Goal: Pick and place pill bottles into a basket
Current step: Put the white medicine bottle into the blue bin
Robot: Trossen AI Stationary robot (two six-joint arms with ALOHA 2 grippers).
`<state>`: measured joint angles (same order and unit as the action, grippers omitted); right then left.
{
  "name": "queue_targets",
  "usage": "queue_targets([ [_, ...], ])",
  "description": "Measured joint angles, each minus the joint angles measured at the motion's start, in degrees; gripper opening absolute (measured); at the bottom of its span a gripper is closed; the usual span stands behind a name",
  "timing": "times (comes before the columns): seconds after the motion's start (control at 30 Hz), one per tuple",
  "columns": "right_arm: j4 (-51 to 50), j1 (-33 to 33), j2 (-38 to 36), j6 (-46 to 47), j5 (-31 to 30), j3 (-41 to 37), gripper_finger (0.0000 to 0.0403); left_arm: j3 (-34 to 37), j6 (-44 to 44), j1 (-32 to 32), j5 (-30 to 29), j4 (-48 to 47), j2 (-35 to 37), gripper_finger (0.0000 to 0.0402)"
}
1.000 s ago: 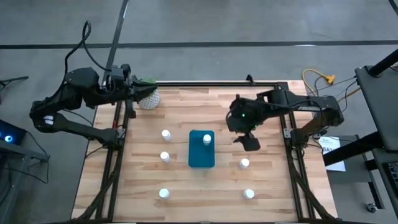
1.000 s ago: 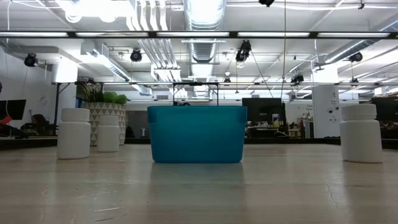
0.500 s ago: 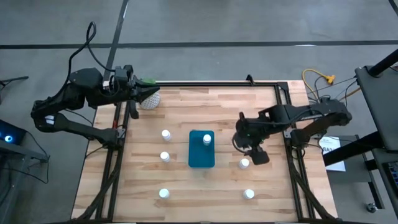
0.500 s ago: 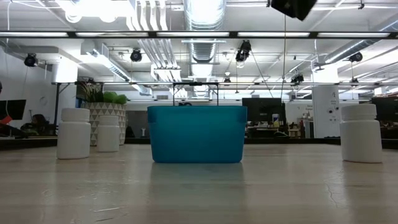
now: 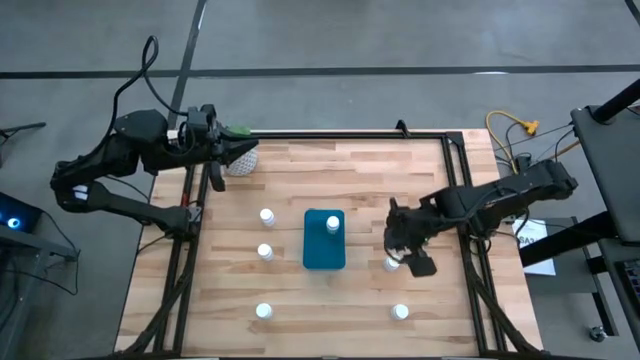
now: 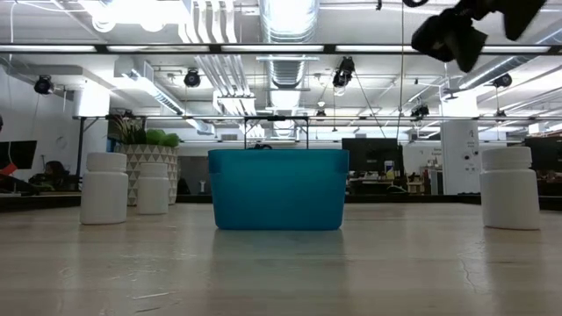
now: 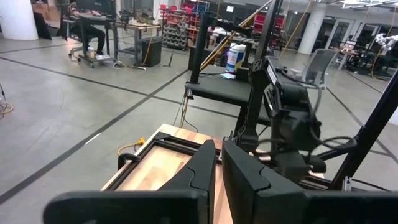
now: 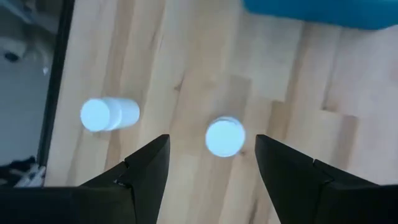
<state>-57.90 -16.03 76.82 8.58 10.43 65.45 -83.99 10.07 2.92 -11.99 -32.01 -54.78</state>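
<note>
From above, the teal basket point(image 5: 324, 240) sits mid-table with one pill bottle point(image 5: 332, 224) standing in its far end. Two more bottles point(image 5: 267, 215) stand left of it, a fourth at near left point(image 5: 263, 311), and a fifth at near right point(image 5: 400, 312). The right gripper point(image 5: 402, 256) hangs directly over a sixth bottle point(image 5: 392, 264) just right of the basket. The left gripper point(image 5: 232, 153) waits at the far-left corner by a white plant pot point(image 5: 240, 160)

At table height, the basket point(image 6: 277, 189) stands centre, bottles on both sides, and the right gripper point(image 6: 457, 35) is high above them

The left wrist camera shows its fingers point(image 7: 202, 171) pressed together (nothing between them)

The right wrist camera shows its fingers point(image 8: 146, 168) spread wide, released, straddling an upright bottle point(image 8: 224, 137) without touching it; another bottle point(image 8: 109, 114) stands nearby
</note>
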Motion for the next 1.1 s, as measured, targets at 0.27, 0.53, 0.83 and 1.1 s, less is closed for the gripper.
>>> queue_targets([
  [0.27,7.9,-2.2,0.3,4.5,-1.7,-7.4,0.0228,0.0,0.0,0.0,0.0,0.0,-0.8,0.0011],
  [0.53,11.6,-2.2,0.2,4.6,-3.9,-11.6,0.0228,0.0,0.0,0.0,0.0,0.1,-1.9,0.0011],
  [0.83,15.4,-2.2,0.3,4.3,-4.6,-15.5,0.0228,0.0,0.0,0.0,0.0,0.3,-1.5,0.0011],
  [1.1,19.4,-2.2,0.3,4.2,-4.6,-17.4,0.0228,0.0,0.1,0.0,0.0,0.4,-1.3,0.0011],
])
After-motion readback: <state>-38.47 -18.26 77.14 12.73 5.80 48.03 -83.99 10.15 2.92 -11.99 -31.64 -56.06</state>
